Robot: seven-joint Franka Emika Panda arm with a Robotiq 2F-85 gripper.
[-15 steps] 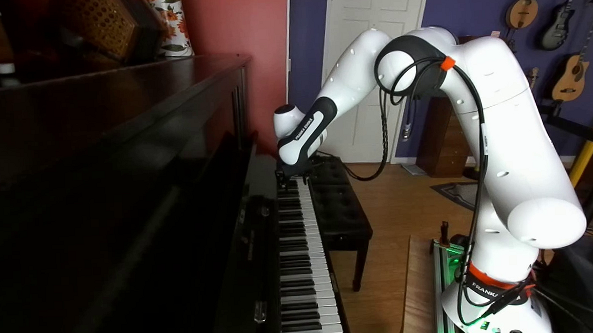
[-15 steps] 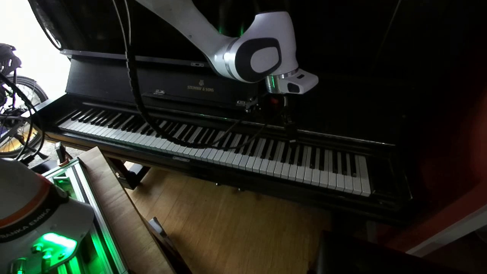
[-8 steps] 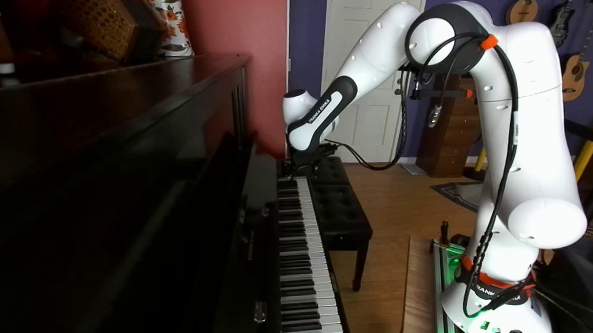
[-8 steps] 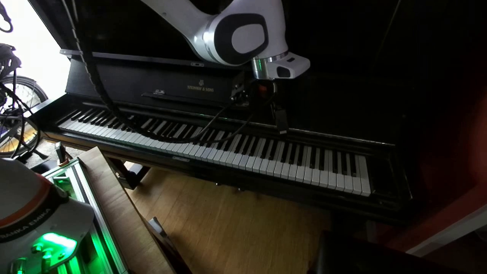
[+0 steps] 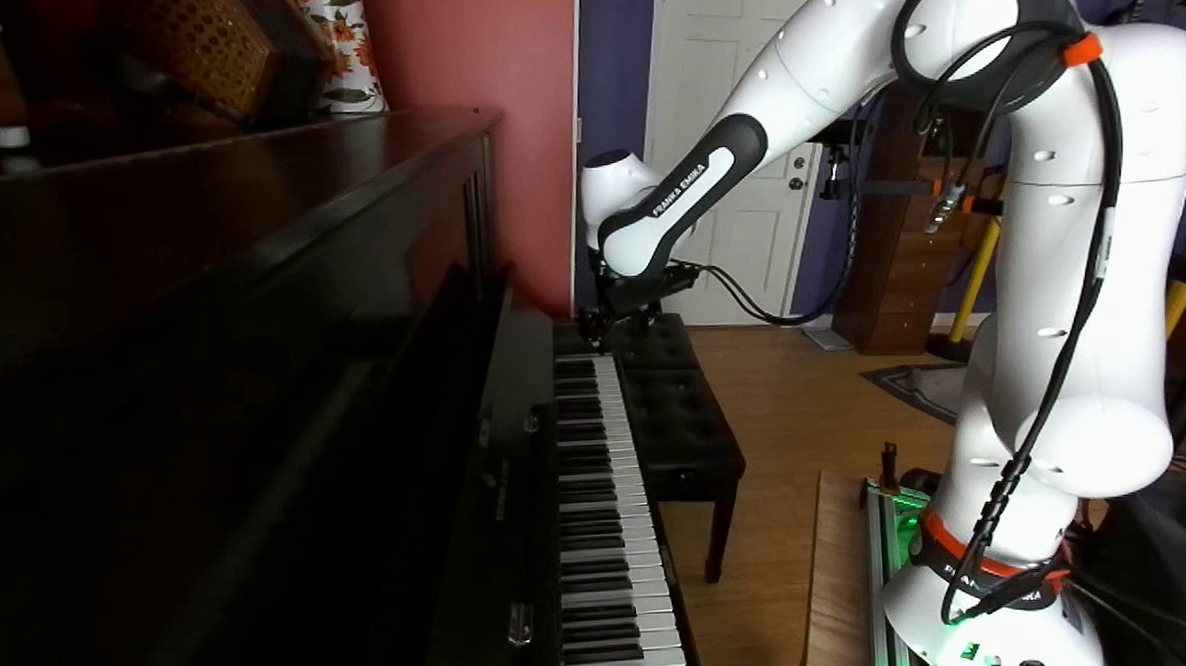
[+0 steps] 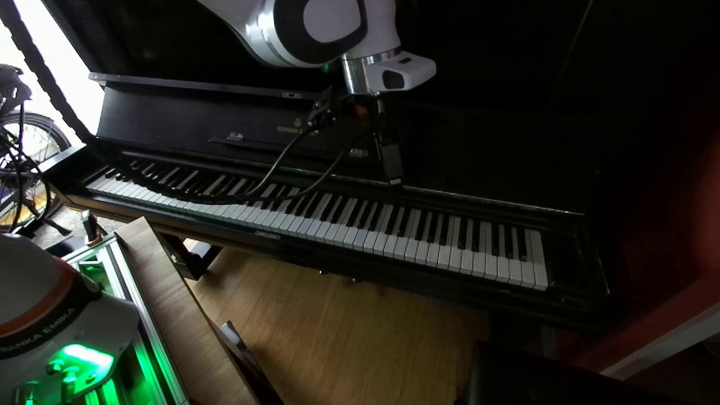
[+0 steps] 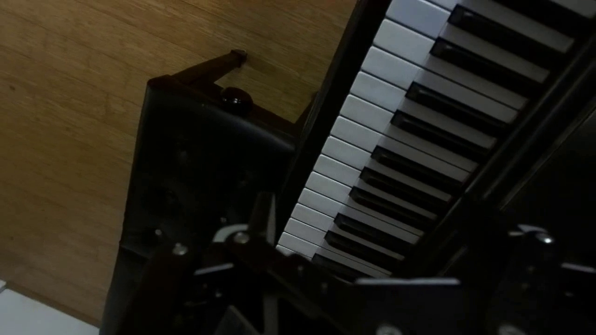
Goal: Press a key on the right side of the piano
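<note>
Wrist view has the piano (image 7: 405, 139) out beyond the gripper (image 6: 394, 175), its keyboard (image 7: 358, 132) slanting past the fingers (image 6: 393, 160), which look spread wide with nothing held between them. Expect the piano to be massive and not to budge; only the keys should give, light and springy, with a hard, probably slick surface where a slanted push could skid. Nothing needs grasping: contact belongs near the front edge of one of the white keys (image 6: 467, 261) at the right-hand end, straight down with one fingertip, since so broad a spread could catch a neighbour. In both exterior views the gripper hangs over the keyboard's right-hand part, seemingly clear of it; which key lies directly beneath, I cannot tell.
</note>
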